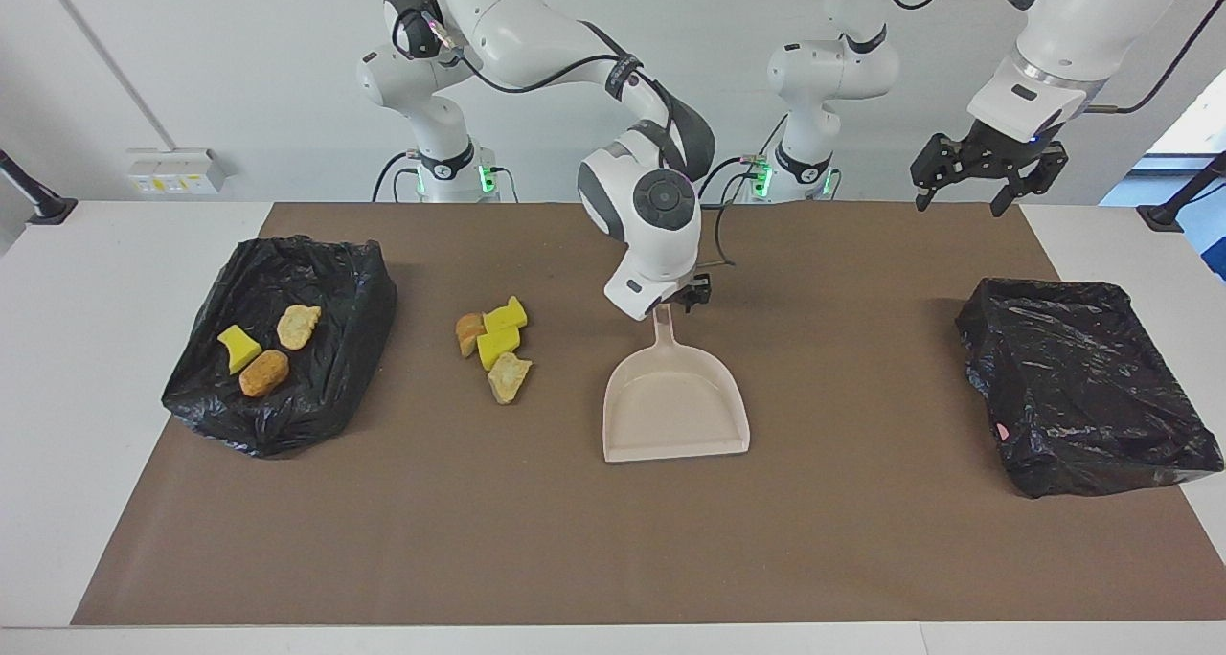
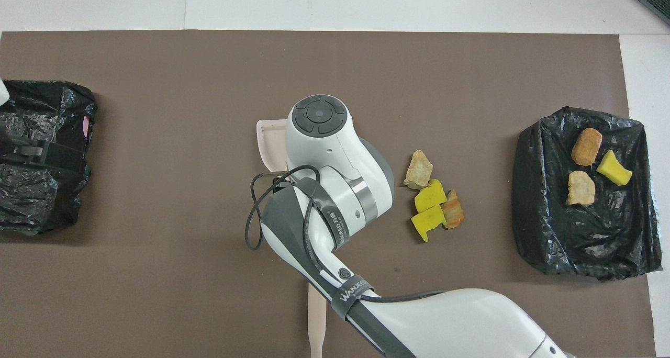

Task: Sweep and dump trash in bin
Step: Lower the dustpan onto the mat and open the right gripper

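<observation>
Several trash chunks [image 1: 495,346], yellow sponge and tan bread-like lumps, lie clustered on the brown mat [image 1: 383,540] and also show in the overhead view [image 2: 432,201]. Three more chunks [image 1: 263,350] lie in the black-bagged bin [image 1: 345,291] at the right arm's end, seen overhead too [image 2: 589,169]. The beige dustpan [image 1: 673,401] lies flat on the mat beside the cluster, toward the left arm's end. My right gripper [image 1: 682,303] is open above its handle [image 1: 662,334]. In the overhead view the right arm hides most of the pan [image 2: 268,141]. My left gripper [image 1: 961,203] waits, open and raised.
A second black-bagged bin [image 1: 1082,396] stands at the left arm's end with no chunks in it; it also shows overhead [image 2: 42,190]. A pale flat stick [image 2: 315,321] lies near the robots' edge, partly under the right arm.
</observation>
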Robot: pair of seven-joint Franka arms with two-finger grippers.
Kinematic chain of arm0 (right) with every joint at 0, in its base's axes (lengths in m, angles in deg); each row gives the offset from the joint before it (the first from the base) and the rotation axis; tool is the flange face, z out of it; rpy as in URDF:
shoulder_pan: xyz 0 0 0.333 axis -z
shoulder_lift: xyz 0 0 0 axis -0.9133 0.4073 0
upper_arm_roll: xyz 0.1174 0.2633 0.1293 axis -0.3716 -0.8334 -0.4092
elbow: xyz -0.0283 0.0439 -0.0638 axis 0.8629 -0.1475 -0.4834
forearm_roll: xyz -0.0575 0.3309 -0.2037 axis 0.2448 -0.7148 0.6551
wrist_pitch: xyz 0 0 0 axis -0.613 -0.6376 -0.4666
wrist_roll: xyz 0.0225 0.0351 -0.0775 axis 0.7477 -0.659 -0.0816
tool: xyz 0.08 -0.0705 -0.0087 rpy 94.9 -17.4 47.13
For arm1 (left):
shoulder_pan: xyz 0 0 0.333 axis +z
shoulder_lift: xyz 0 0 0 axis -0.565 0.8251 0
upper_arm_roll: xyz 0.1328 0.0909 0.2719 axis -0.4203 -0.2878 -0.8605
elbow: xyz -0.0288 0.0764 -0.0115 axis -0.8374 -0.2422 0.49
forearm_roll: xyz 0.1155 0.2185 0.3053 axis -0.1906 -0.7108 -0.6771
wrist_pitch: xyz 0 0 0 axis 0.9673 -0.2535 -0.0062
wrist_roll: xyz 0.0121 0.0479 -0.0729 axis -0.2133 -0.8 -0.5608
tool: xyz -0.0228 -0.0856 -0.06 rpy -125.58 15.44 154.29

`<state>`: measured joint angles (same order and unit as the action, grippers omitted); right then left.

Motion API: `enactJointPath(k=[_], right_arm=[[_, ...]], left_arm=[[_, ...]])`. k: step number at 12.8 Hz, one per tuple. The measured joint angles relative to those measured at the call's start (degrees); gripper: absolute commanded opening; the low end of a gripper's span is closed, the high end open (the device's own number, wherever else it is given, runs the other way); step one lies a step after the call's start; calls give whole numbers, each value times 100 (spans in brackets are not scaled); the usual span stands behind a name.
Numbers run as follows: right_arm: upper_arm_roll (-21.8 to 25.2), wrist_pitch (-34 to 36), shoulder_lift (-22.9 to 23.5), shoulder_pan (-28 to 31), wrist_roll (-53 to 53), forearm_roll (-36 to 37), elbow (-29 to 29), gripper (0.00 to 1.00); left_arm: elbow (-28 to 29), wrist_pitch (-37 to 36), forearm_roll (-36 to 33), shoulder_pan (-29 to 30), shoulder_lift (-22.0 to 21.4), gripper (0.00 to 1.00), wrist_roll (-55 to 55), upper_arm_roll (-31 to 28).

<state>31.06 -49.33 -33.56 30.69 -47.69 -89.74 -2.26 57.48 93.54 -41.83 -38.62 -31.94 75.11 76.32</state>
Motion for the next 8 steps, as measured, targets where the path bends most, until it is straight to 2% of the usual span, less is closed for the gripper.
enactJointPath(k=[5,8], right_arm=[[61,2,-268,411,-82,-2,65,100],[61,126,-791,592,-95,-6,-304,100]], left_arm=[[117,344,0,-22,147,100,2,337],[177,580,0,-61,344,100,-115,672]])
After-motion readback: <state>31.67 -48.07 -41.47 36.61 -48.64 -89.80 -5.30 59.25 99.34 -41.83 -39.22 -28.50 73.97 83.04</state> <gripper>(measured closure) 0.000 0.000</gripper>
